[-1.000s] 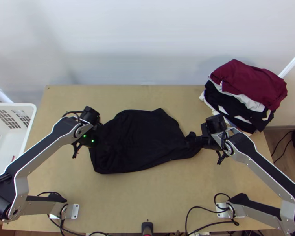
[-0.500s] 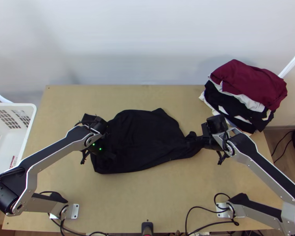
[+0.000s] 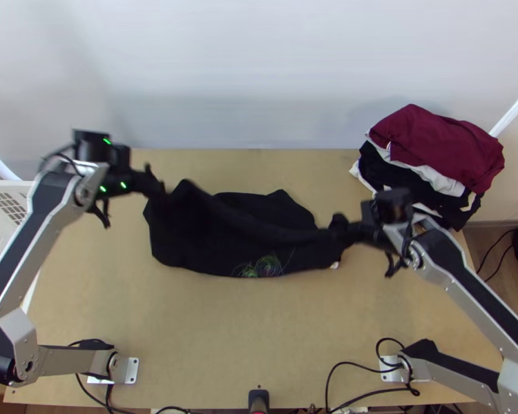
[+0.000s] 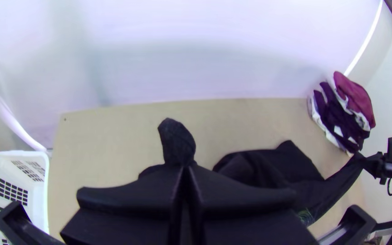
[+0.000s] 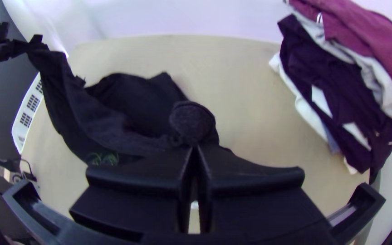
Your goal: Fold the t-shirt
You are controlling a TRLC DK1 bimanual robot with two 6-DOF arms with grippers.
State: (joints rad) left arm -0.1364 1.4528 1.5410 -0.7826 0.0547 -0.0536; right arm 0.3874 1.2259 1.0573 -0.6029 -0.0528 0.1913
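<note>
The left arm and right arm match: silver-grey links with long black strips, chunky black joints, small screws dotting the metal. Green lights glow at the upper left of the frame, near looping black cables. The left gripper and right gripper have wide, flat, black fingers.

From my seat: t-shirt mid table; clothes pile behind it, at far right corner; basket left, seemingly just beside the table.
</note>
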